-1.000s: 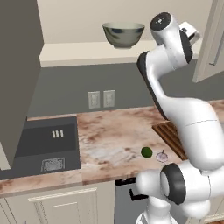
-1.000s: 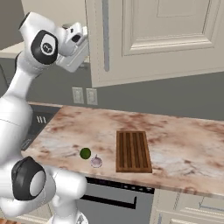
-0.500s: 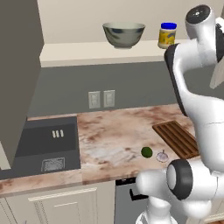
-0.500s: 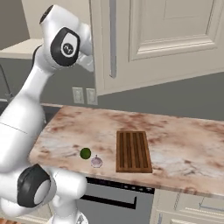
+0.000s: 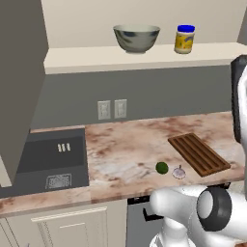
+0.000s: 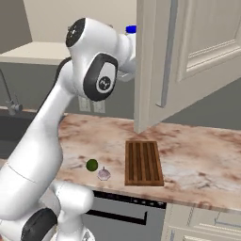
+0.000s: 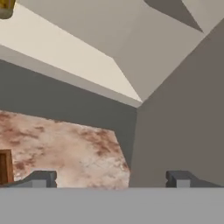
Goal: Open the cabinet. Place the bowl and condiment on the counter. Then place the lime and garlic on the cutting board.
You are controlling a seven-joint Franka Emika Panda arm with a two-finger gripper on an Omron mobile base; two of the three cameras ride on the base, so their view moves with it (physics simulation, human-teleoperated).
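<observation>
Cabinet [image 6: 188,61] open, door swung out over the table [image 5: 130,149]. Bowl [image 5: 136,38] and condiment [image 5: 185,38] upright on the pale inner shelf [image 5: 144,57], near each other but apart. Lime [image 5: 162,167] and garlic [image 5: 179,172] just beside each other on the table, near the front corner of the cutting board [image 5: 198,154] and not on it. Gripper [image 7: 111,179] spread wide, empty, aimed past the shelf's end toward the cabinet's inner corner.

Step in hand, judged: still opening the cabinet, swinging the door further out. Reaching for the first shelf item comes after, best done by turning the hand back toward the shelf, keeping clear of the open door, approaching level with the shelf, and closing on the bowl's rim or around the jar below its blue lid; lifting straight before drawing outward so as not to knock the neighbour.

Left base view: both shelf items in full, plus the dark sink. Right base view: open door and arm, with the bowl hidden and only the jar's blue lid showing. Hand view: finger tips wide apart, a sliver of the jar at the upper left corner.
</observation>
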